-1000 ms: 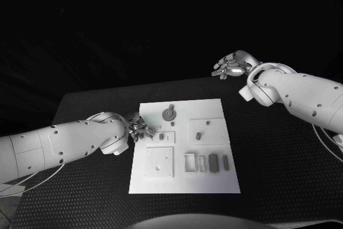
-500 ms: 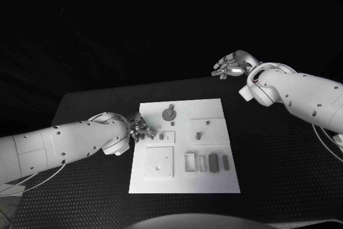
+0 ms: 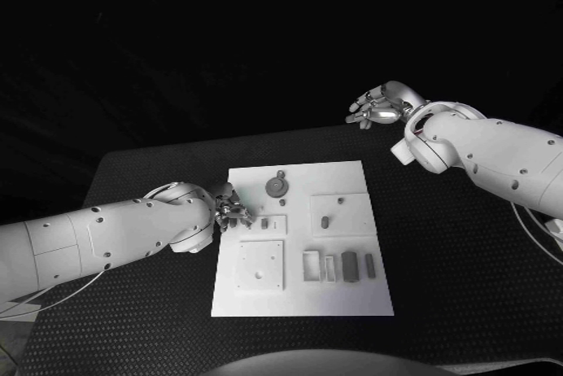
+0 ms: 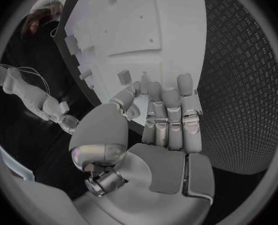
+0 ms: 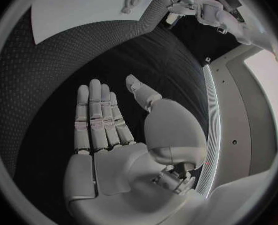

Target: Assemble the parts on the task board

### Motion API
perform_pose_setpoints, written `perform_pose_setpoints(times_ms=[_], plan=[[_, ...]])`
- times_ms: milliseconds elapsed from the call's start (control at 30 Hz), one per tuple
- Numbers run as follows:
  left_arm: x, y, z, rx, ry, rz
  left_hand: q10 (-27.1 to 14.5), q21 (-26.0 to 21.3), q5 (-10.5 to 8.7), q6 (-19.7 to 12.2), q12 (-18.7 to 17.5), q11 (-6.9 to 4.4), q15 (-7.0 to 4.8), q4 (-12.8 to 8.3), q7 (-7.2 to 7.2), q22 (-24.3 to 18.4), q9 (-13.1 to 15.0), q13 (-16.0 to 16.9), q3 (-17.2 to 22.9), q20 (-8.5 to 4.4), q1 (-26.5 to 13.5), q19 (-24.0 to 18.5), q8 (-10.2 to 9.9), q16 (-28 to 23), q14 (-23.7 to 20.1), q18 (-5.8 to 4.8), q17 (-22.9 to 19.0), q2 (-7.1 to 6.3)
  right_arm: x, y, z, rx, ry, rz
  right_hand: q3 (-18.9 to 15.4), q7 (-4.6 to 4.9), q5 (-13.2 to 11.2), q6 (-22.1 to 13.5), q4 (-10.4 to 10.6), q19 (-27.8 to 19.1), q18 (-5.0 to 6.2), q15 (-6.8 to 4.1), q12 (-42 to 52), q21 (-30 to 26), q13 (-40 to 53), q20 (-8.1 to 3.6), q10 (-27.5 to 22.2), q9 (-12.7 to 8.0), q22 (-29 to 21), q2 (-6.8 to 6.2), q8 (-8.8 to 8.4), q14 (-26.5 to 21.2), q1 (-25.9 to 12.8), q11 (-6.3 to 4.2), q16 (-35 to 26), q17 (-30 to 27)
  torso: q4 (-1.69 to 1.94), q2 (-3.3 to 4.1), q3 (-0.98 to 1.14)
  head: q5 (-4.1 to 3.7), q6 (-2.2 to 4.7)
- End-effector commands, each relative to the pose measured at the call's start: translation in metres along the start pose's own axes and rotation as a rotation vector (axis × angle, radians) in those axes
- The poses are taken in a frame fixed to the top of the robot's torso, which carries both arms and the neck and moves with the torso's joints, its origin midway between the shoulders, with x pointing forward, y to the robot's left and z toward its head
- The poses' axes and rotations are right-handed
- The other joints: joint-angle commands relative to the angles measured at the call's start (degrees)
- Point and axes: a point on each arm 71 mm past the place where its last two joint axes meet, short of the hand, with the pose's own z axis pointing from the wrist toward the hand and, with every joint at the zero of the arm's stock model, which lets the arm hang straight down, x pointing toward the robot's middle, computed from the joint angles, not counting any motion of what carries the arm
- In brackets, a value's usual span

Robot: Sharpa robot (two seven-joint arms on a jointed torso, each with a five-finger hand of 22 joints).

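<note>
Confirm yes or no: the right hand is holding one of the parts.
No. The right hand is flat and bare-palmed with its thumb apart, over the black table away from the task board.

Left robot hand (image 4: 157, 130) stretches flat, fingers together, its fingertips (image 4: 170, 85) over the left edge of the white task board (image 4: 145, 30); small parts (image 4: 124, 76) lie just beside them, black bench (image 4: 245, 75) alongside.

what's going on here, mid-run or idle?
Mid-run, early. The left robot hand is at the left edge of the task board, fingers by a small grey part; I can't tell if it holds anything. The right robot hand is open, raised beyond the table's far edge, holding nothing. Several more grey parts lie loose in a row on the board.
</note>
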Motion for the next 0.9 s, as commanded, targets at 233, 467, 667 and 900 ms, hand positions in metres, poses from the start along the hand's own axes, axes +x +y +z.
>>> perform_pose_setpoints(times_ms=[233,467,667,900], plan=[[0.0149,-0.0016,-0.0003,0.002,0.095,0.077,0.34,0.36,0.4,0.23,0.4,-0.1,-0.35,-1.73,-0.03,1.17,0.0,0.02,1.56,-0.05,2.74,0.31,0.03,0.38,-0.06,-0.72,-0.05,1.81,0.0006,0.0008,-0.0003,-0.01,0.006,0.008,-0.18,0.08,0.16,-0.43,0.11,0.11,0.9,0.2,0.22,-0.24,-0.13,0.16,-0.43,-0.08,0.07,-0.2,0.32,0.39,-0.6,0.12,-0.3,0.08,0.01,-0.06,0.04,-0.07,-0.1],[0.0179,-0.0026,-0.0014,0.003,0.121,0.131,0.56,0.62,1.92,0.62,0.95,-0.24,-0.41,-2.28,-0.17,1.28,0.03,0.34,1.46,-0.11,3.17,0.5,0.13,0.98,0.1,-0.73,0.19,1.52,0.001,0.0001,-0.0005,-0.009,0.009,0.012,-0.16,0.08,0.16,-0.43,0.12,0.11,0.9,0.2,0.23,-0.24,-0.15,0.16,-0.43,-0.08,0.07,-0.18,0.32,0.4,-0.63,0.12,-0.32,0.09,-0.05,-0.07,0.03,-0.06,-0.04],[0.0184,-0.0021,-0.002,-0.001,0.124,0.147,0.48,0.74,2.0,0.65,1.28,-0.26,-0.52,-2.49,-0.18,1.31,0.02,0.55,1.28,-0.15,3.2,0.51,0.09,1.31,0.05,-0.76,0.33,1.08,0.0009,-0.0003,-0.0008,-0.009,0.009,0.012,-0.15,0.08,0.16,-0.43,0.11,0.11,0.9,0.21,0.24,-0.25,-0.17,0.16,-0.43,-0.09,0.08,-0.18,0.32,0.4,-0.67,0.12,-0.34,0.11,-0.01,0.0,0.03,-0.13,-0.03],[0.0194,-0.0022,-0.0023,-0.001,0.132,0.158,0.31,0.89,1.94,0.6,1.6,-0.25,-0.62,-2.45,-0.17,1.31,-0.02,0.76,0.99,-0.21,2.97,0.53,0.0,1.58,-0.1,-0.81,0.42,0.33,0.0016,-0.0008,-0.0009,-0.008,0.01,0.012,-0.14,0.08,0.16,-0.43,0.12,0.11,0.9,0.21,0.26,-0.26,-0.2,0.16,-0.44,-0.09,0.08,-0.17,0.33,0.4,-0.71,0.12,-0.36,0.13,0.03,-0.02,0.01,-0.16,-0.07]])
